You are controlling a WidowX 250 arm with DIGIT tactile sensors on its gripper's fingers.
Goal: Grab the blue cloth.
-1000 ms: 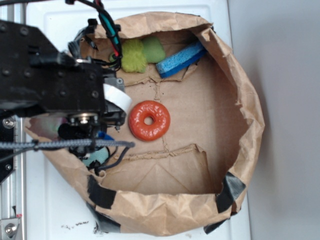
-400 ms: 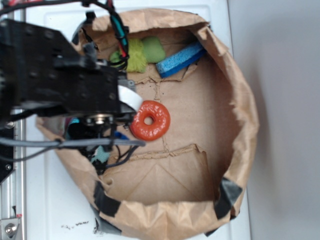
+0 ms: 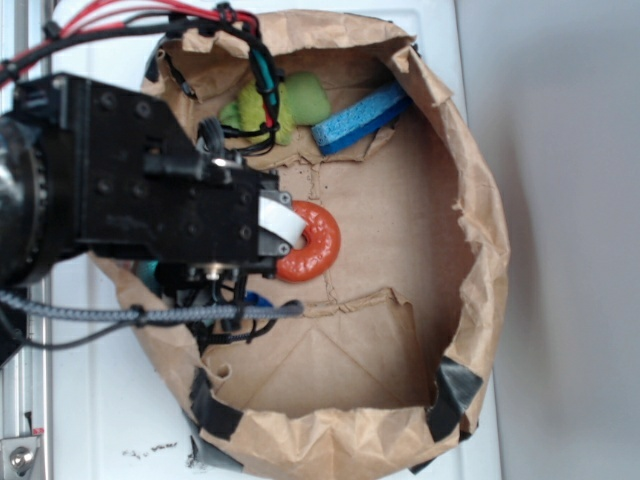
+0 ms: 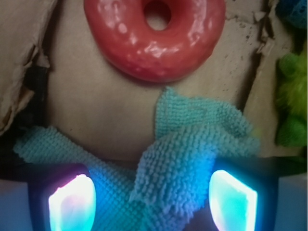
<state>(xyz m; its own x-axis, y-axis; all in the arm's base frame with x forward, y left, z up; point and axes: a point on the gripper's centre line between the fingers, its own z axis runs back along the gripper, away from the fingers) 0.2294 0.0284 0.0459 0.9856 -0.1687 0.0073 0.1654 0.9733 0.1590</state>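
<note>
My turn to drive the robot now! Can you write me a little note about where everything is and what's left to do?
Gripper: open, one finger on each side of the blue cloth, not squeezing it yet.
Blue cloth: lying rumpled on the floor of the paper bag, just below the orange ring in the wrist view, not touching it as far as I can tell.
Done: gripper lined up over the cloth.
Left: close on the raised fold and lift.
</note>
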